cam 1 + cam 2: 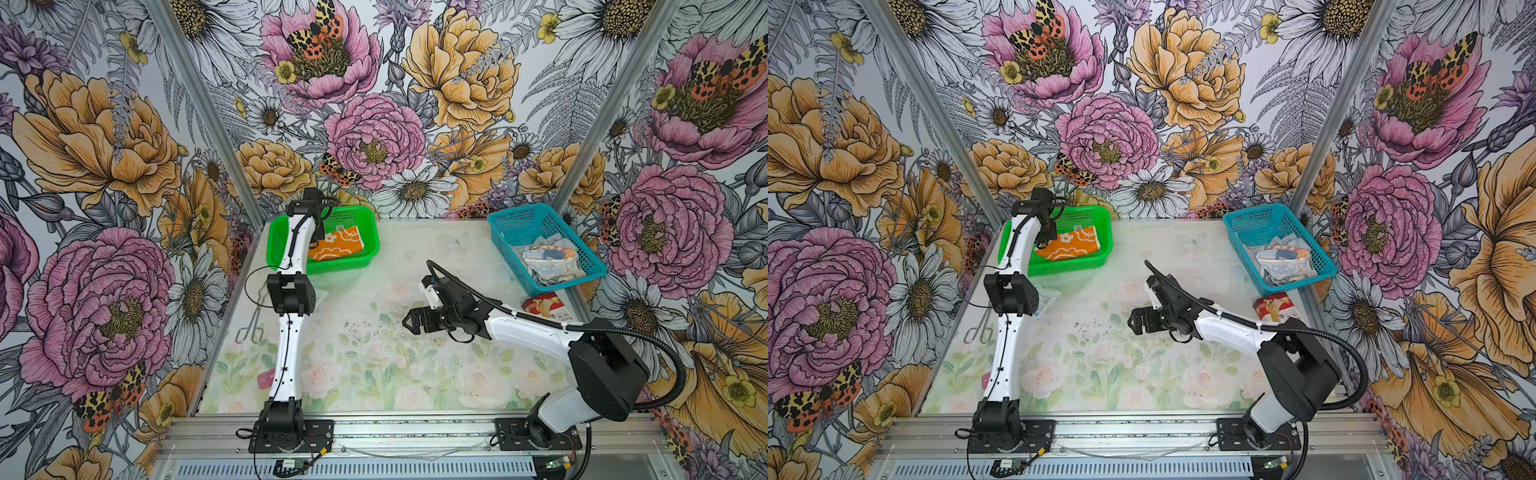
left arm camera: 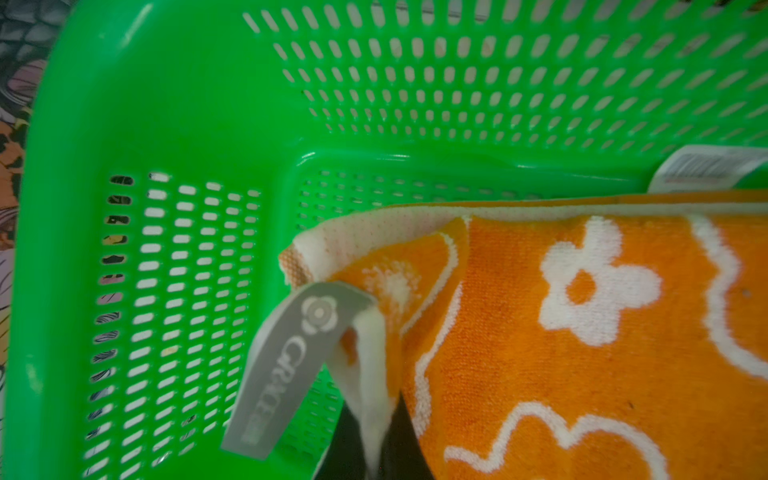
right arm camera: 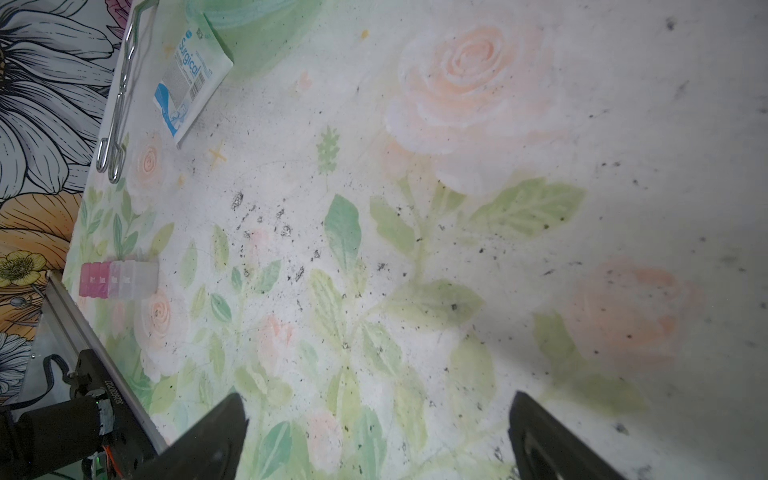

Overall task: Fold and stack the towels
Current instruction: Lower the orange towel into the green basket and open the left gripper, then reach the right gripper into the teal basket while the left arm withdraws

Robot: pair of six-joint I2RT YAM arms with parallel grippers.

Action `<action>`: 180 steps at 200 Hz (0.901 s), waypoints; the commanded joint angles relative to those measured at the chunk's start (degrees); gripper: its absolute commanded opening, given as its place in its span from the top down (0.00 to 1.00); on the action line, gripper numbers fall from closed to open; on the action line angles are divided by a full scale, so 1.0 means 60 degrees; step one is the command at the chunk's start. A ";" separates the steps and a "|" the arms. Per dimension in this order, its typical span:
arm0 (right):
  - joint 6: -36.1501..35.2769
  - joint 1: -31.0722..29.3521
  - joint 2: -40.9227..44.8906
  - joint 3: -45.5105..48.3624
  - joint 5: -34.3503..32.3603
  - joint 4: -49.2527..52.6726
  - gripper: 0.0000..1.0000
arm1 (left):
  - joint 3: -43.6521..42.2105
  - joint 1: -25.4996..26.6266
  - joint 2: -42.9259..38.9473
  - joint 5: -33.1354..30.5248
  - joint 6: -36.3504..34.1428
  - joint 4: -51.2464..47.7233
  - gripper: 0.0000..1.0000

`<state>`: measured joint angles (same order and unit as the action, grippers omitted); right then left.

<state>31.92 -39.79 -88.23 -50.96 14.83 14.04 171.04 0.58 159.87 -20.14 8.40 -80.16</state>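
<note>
An orange towel (image 1: 337,246) (image 1: 1070,246) with white flower outlines lies folded in the green basket (image 1: 345,266) at the back left. My left gripper (image 1: 317,238) (image 1: 1047,238) reaches down into that basket. In the left wrist view it (image 2: 376,415) is shut on the towel's white corner edge (image 2: 370,374), beside a grey label (image 2: 291,365). A crumpled towel with coloured panels (image 1: 550,259) (image 1: 1283,264) lies on light grey cloth (image 1: 540,243) in the blue basket (image 1: 523,224). My right gripper (image 1: 409,322) (image 3: 378,403) hovers open over the table's middle, holding nothing.
A red-white carton (image 1: 544,303) lies in front of the blue basket. A white-blue sachet (image 3: 191,79) and metal tongs (image 1: 251,324) sit near the left edge. A small pink and clear box (image 3: 118,280) rests near the front left. Dark specks dot the mat.
</note>
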 commanded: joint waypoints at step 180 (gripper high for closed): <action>-0.0339 0.3320 0.3077 0.0566 0.0158 0.1089 0.01 | 0.0942 0.2069 -0.1538 0.2946 -0.0390 0.1270 0.33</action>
<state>32.18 -26.94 -75.07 -45.69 16.23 16.14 173.29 8.73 160.42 2.50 11.42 -74.13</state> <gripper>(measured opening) 0.991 0.636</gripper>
